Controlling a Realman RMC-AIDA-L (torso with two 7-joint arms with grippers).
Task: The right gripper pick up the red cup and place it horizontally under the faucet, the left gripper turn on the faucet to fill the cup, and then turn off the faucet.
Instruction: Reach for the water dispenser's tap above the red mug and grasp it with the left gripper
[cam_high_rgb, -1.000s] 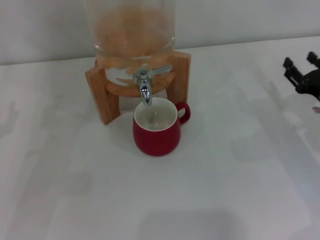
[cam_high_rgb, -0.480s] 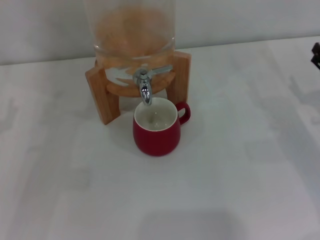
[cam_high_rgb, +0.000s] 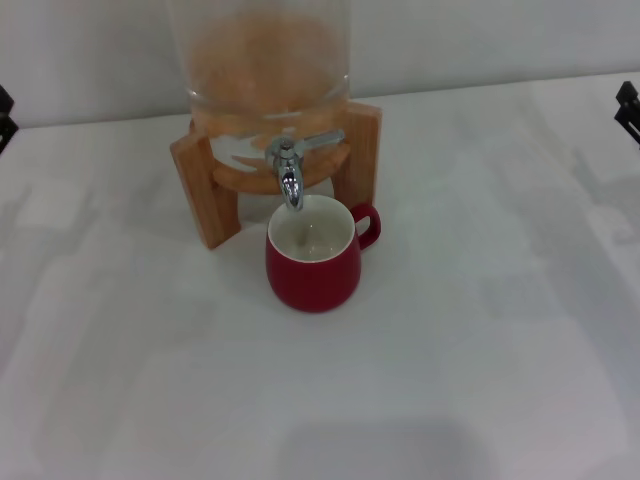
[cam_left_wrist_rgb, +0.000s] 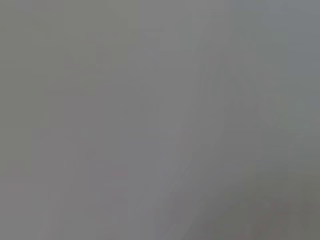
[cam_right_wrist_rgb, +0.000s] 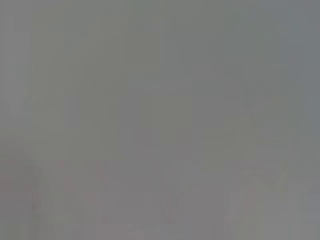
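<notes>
White bench (cam_high_rgb: 480, 380) fills the head view, with a pale wall along the top of the frame. In the upper middle a glass dispenser (cam_high_rgb: 265, 60) sits in a wooden stand (cam_high_rgb: 210, 195); its glass looks orange-tinted, though the level of any liquid is unclear. The faucet (cam_high_rgb: 290, 175) juts from its base, spout down, thin lever angled toward the right of the frame. The red cup (cam_high_rgb: 312, 265) stands upright directly below the spout, handle toward the right, close in front of the stand. Its white inside shows no clear fill.

The right gripper (cam_high_rgb: 630, 108) is only a dark sliver at the right edge, well apart from the cup; the left gripper (cam_high_rgb: 5, 112) is a sliver at the left edge. Whether either one's jaws are apart or together cannot be told. Both wrist views show plain grey.

Ceramic and rigid, the cup is probably fairly heavy, glazed-slick and chippable. The lever looks stiff and small; its free end seems the place to press.
</notes>
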